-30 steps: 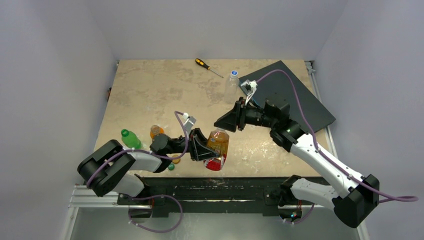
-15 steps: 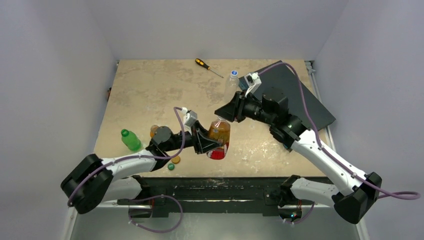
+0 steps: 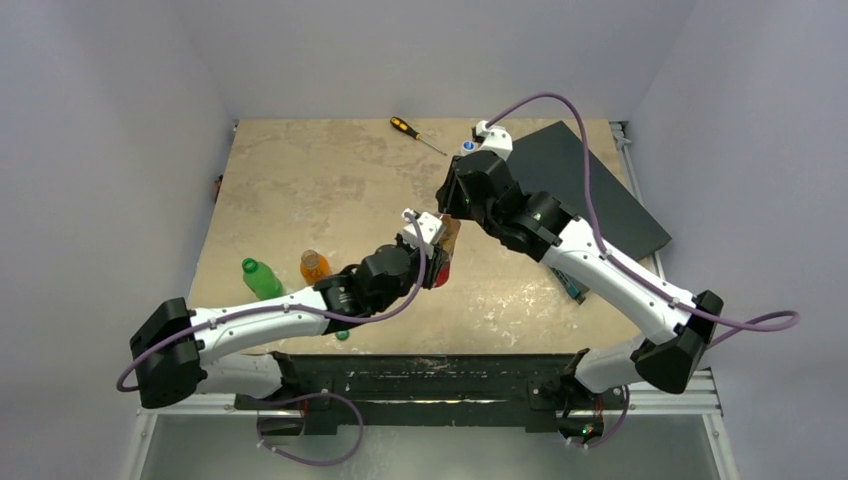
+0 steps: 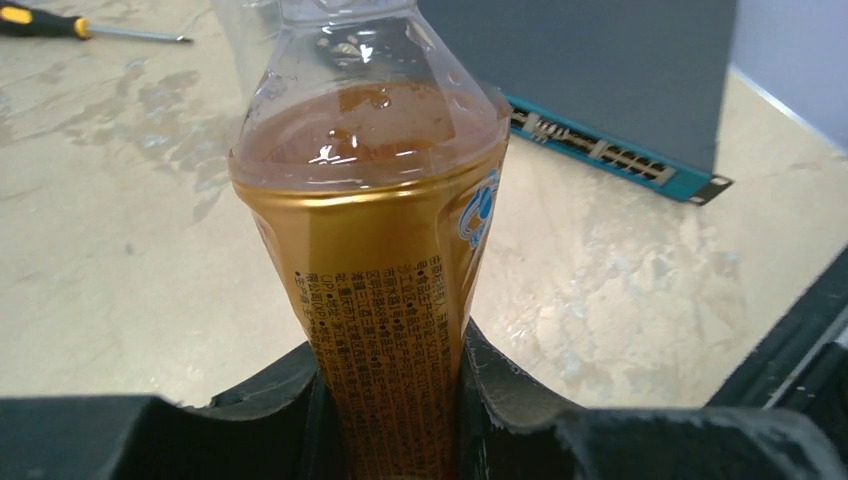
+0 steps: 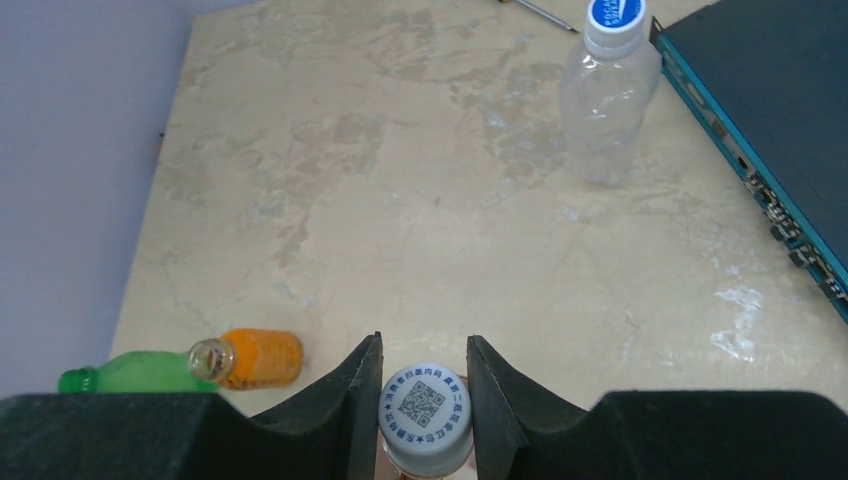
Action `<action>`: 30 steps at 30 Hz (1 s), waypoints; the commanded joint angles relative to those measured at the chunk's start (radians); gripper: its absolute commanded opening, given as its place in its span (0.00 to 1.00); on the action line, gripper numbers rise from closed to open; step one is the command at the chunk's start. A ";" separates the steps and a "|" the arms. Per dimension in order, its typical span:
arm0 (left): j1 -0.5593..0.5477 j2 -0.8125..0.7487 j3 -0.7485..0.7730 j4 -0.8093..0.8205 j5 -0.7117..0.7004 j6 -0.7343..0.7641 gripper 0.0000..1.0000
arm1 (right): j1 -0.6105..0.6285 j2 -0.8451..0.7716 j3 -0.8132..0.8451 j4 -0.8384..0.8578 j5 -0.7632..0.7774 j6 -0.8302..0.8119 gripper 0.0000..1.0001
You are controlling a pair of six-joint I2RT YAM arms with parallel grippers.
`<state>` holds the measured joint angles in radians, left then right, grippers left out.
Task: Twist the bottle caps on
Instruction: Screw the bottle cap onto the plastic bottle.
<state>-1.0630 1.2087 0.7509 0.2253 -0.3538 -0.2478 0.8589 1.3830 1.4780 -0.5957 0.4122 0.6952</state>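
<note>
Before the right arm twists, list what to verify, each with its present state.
1. Grip of the left end effector on the amber bottle: ok.
2. Hold of the right end effector on the white cap: ok.
3. Cap centred over the bottle's neck: cannot tell, the neck is hidden beneath the cap.
4. Threads engaged: cannot tell.
5. The clear bottle standing apart, farther back: ok.

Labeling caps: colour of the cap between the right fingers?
White cap, blue QR print; right wrist view.
</note>
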 commanded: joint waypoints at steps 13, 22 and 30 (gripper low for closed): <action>0.116 -0.122 0.006 -0.052 0.451 0.072 0.00 | -0.195 -0.202 -0.049 0.149 -0.614 -0.192 0.99; 0.201 -0.218 -0.017 0.024 0.884 0.016 0.00 | -0.303 -0.353 -0.279 0.502 -1.080 -0.263 0.98; 0.211 -0.227 -0.047 0.182 1.002 -0.075 0.00 | -0.306 -0.388 -0.388 0.787 -1.246 -0.136 0.83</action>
<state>-0.8623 0.9981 0.7296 0.2703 0.5407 -0.2543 0.5556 1.0283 1.1210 -0.0425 -0.6865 0.4931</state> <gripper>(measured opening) 0.303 0.846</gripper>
